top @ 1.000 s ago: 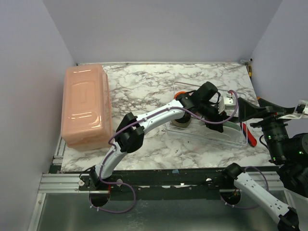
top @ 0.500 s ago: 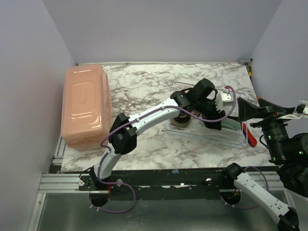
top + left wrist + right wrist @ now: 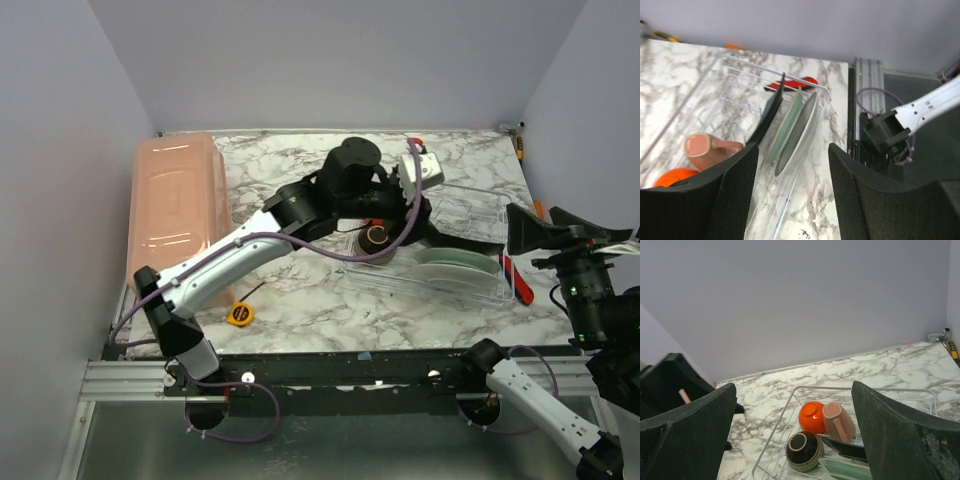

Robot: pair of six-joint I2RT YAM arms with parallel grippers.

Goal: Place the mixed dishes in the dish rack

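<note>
Clear dish rack [image 3: 478, 207] on marble worktop [image 3: 290, 165], teal plate [image 3: 790, 127] on edge inside, orange bowl [image 3: 812, 416], pinkish mug [image 3: 838, 422] and dark brown bowl [image 3: 804, 450] beside it in the rack, left pincer [image 3: 792, 150] spread and empty above the rack, right pincer [image 3: 793, 390] spread wide, holding nothing

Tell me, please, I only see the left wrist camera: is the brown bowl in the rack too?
Observer: Yes, the dark brown bowl sits in the dish rack, right beside the orange bowl.
Operator: Any dishes outside the rack?
Observer: None I can see; just a small yellow tape measure toward the table's near edge.
Operator: Where's the other gripper?
Observer: The right gripper hovers open and empty beyond the rack's right end.
</note>
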